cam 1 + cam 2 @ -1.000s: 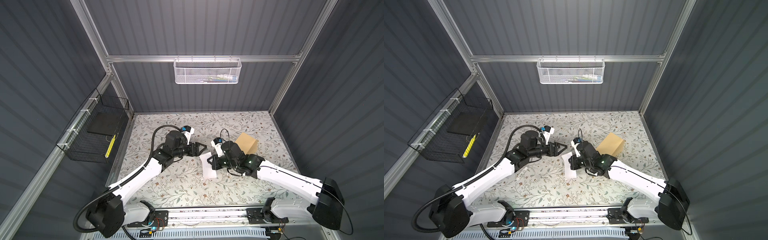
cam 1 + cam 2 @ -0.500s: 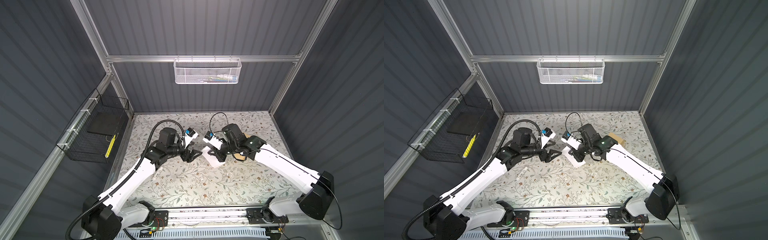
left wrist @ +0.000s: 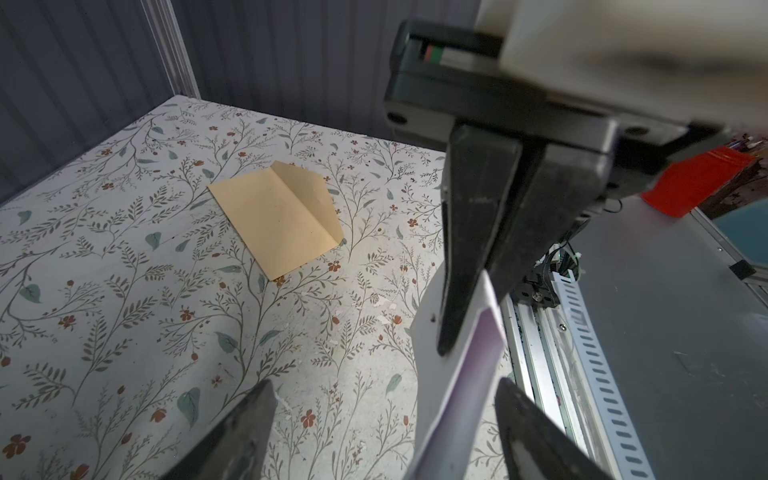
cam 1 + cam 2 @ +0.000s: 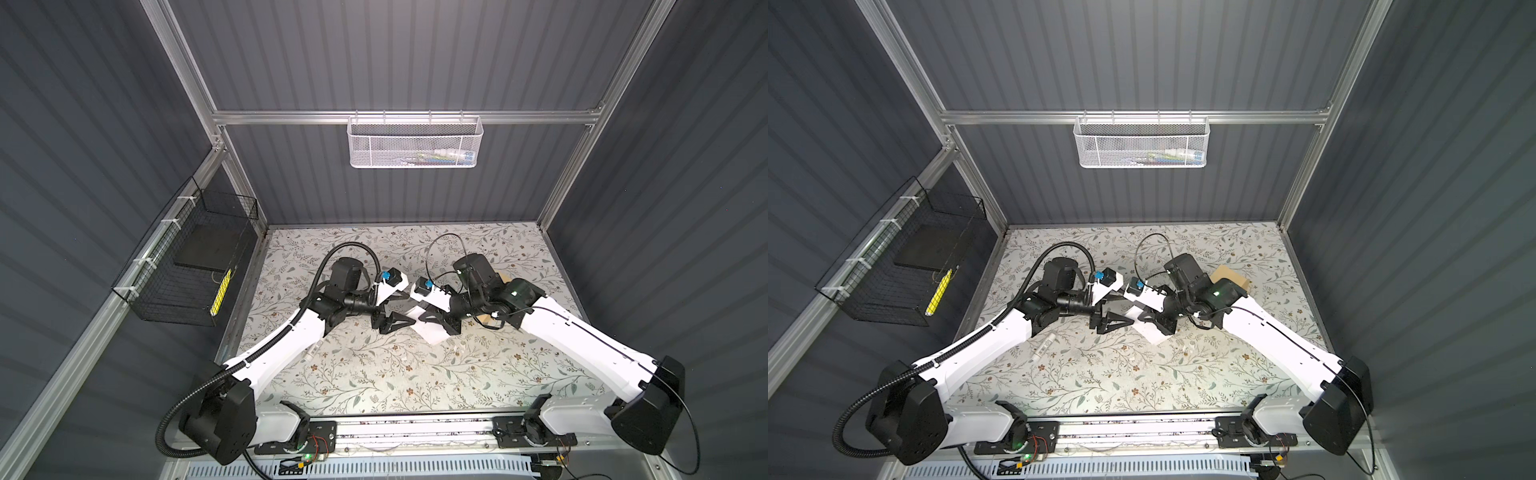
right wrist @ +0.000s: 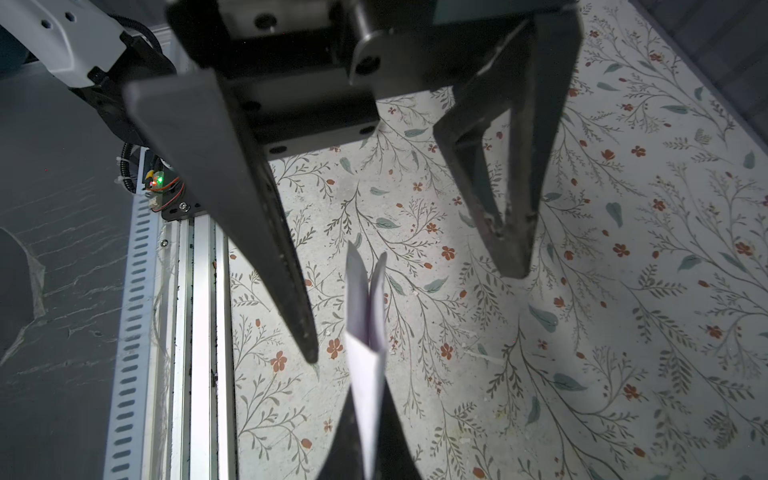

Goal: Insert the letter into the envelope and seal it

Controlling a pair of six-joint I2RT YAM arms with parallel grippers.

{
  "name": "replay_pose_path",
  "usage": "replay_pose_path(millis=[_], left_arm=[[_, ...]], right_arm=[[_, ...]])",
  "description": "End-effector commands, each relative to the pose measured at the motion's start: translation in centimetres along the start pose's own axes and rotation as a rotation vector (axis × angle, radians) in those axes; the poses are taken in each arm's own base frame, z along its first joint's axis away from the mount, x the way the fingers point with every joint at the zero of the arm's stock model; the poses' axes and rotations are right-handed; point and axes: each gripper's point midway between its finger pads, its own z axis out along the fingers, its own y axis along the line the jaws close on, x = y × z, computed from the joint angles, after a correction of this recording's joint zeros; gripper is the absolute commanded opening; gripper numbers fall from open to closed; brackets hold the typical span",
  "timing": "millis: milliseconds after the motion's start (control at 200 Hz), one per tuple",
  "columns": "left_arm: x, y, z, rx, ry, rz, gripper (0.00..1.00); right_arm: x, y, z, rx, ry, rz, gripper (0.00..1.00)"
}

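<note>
Arms meet mid-table, two of them, tip to tip. On the right, the right gripper [image 5: 368, 449] is clamped on the letter [image 5: 365, 332]: one folded white sheet, held on edge, lifted clear of the table [image 4: 1100, 374]. Facing it, the left gripper [image 5: 411, 313] gapes wide, its two fingers either side of the letter's free end, touching neither face in the right wrist view. One envelope [image 3: 278, 220] lies flat on the table, far and right of the grippers, flap open, well apart from the letter — in both top views the right arm [image 4: 1266, 328] hides most of it. One stick [image 4: 1044, 347], small and white, lies near left, just beside the left arm [image 4: 984, 345]. Two baskets: a white basket [image 4: 413, 143] on the far wall, a black basket [image 4: 187, 266] on the left wall.
</note>
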Motion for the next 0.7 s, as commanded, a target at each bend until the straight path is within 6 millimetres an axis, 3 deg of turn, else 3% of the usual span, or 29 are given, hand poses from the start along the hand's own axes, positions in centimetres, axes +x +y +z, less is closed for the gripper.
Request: replay_pose_path(millis=[0,130,470,695], left_arm=[[-3.6,-0.9,-0.4,0.08,-0.102,0.067,0.81],[-4.3,-1.8,-0.3,0.165,-0.129,0.054,0.74],[-3.4,-2.2,0.4,0.254,-0.109,-0.005,0.5],[-3.3,-2.2,0.6,0.28,-0.102,-0.015,0.14]], right_arm=[[0.4,0.8,0.0,-0.035,-0.003,-0.012,0.0],[0.7,0.7,0.3,-0.037,-0.001,-0.007,0.0],[0.8,0.6,0.6,-0.04,0.004,-0.001,0.0],[0.6,0.3,0.9,-0.039,-0.002,0.006,0.0]])
